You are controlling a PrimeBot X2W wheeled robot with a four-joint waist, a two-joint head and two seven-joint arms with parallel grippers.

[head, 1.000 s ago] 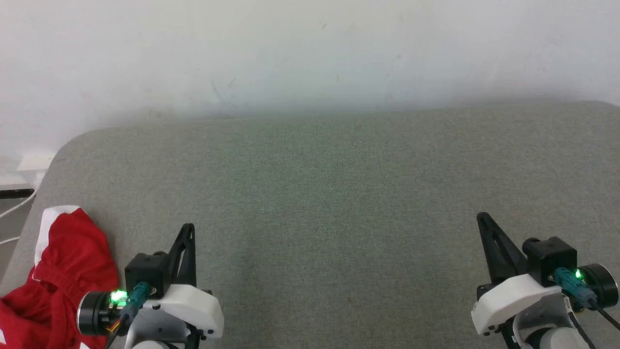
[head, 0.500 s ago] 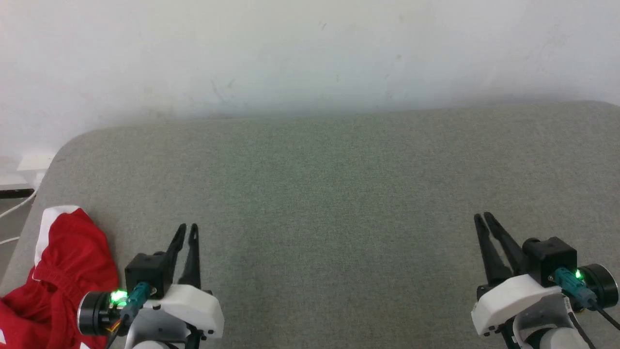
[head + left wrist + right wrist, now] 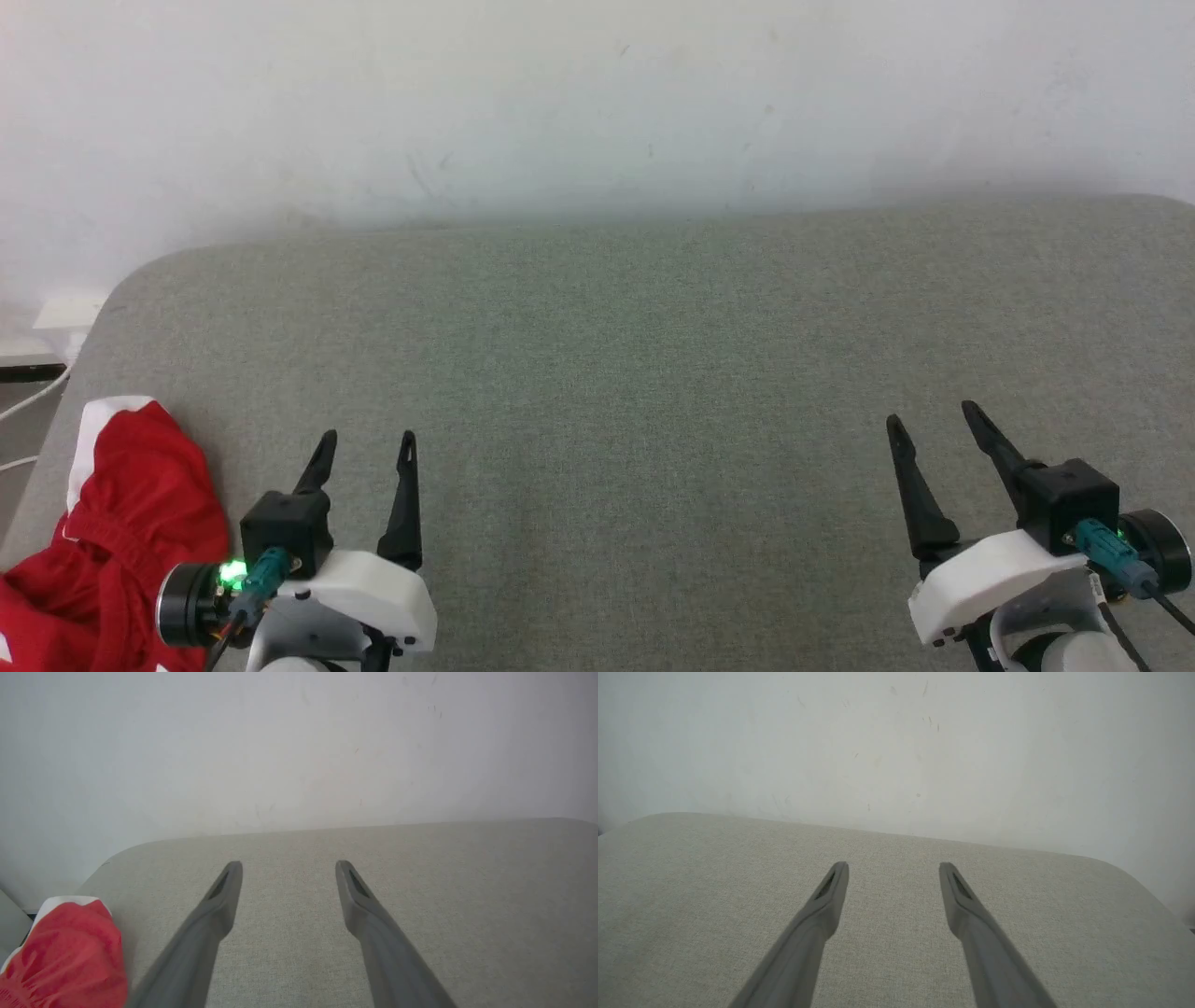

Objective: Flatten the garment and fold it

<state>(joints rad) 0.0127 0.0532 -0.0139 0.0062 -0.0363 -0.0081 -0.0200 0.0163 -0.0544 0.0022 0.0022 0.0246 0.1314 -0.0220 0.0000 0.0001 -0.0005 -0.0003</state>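
Observation:
The red garment [image 3: 121,532] with white trim lies bunched at the near left corner of the grey padded table [image 3: 635,392]; it also appears at the lower left as a red heap [image 3: 65,961] in the left wrist view. My left gripper [image 3: 367,437] stands open just right of the heap, apart from it, nothing between its fingers [image 3: 219,900]. My right gripper [image 3: 932,413] is open at the near right, far from the cloth, empty over bare fabric [image 3: 896,933]. The garment's lettering is hidden.
A pale wall [image 3: 597,103] runs behind the table's far edge. The table's rounded left corner [image 3: 131,280] drops off beside the garment, with white cables [image 3: 28,401] and a white box [image 3: 61,313] on the floor there.
Both grippers have opened, from shut a second ago to fingers spread wide now. The garment has not moved.

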